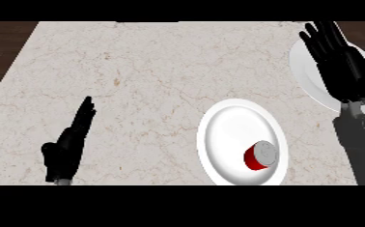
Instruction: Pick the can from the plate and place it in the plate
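Red can (pixel 259 157) lies on the near white plate (pixel 227 129), toward its near-right rim. I see my left hand (pixel 68 144) left of that plate, fingers straight, holding nothing. Farther right, my right hand (pixel 333 59) hangs open-fingered over a second plate (pixel 305 71).

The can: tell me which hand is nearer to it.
Right. The right hand is above and right of the can, over the far plate; the left hand is far left.
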You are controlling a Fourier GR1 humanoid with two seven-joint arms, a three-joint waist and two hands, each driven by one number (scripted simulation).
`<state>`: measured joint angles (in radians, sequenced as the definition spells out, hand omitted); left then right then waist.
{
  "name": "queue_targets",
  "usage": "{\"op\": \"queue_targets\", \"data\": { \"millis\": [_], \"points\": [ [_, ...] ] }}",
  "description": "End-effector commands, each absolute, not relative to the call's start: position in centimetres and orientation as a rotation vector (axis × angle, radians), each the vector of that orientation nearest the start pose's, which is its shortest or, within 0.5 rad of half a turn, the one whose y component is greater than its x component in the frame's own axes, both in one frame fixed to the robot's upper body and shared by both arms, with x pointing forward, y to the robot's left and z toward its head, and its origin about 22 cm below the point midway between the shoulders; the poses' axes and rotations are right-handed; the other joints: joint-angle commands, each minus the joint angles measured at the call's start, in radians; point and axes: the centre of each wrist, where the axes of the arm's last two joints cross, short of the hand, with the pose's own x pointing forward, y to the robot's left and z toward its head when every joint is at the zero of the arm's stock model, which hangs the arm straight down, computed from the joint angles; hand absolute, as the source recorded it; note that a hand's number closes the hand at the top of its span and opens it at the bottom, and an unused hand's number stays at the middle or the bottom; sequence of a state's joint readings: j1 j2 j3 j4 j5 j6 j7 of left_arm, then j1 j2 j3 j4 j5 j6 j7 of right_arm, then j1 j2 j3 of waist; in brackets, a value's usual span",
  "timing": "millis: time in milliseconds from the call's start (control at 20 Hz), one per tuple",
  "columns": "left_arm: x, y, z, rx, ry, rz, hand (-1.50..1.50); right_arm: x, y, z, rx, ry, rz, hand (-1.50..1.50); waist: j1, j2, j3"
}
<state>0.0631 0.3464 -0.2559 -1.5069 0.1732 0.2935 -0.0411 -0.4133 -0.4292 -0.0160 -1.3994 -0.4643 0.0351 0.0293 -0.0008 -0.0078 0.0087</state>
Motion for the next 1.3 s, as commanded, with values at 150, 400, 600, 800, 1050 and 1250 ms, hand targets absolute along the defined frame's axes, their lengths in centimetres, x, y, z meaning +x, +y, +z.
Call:
{"op": "queue_targets", "data": {
  "millis": [150, 400, 600, 800, 1050, 1250],
  "points": [
    [25.1, 28.6, 1.5, 0.238, -1.456, -0.065, 0.0, 30.6, -30.4, 8.9, 0.242, -1.732, 0.196, 1.5, -0.003, 0.007, -0.008],
    [26.1, 29.2, 2.0, 0.221, -1.411, -0.026, 0.0, 28.0, -34.7, 9.1, -0.34, -1.807, 0.34, -1.5, -0.065, 0.005, -0.007],
    [26.1, 29.5, 2.6, 0.179, -1.413, -0.07, 0.0, 22.2, -35.6, 2.1, -0.14, -1.855, 0.204, -1.5, -0.015, 0.006, -0.008],
    [28.5, 28.4, 2.9, 0.175, -1.412, -0.051, 0.0, 20.3, -35.0, -0.3, -0.138, -1.795, 0.496, -1.5, -0.013, 0.008, -0.008],
    [28.2, 29.3, 3.2, 0.176, -1.401, -0.078, 0.0, 18.4, -34.2, 2.0, -0.205, -1.718, 0.67, -1.5, -0.009, 0.005, -0.009],
    [28.9, 29.1, 3.0, 0.174, -1.401, -0.071, 0.0, 18.6, -34.1, 5.2, -0.271, -1.689, 0.707, -1.5, -0.007, 0.006, -0.009]
  ]
}}
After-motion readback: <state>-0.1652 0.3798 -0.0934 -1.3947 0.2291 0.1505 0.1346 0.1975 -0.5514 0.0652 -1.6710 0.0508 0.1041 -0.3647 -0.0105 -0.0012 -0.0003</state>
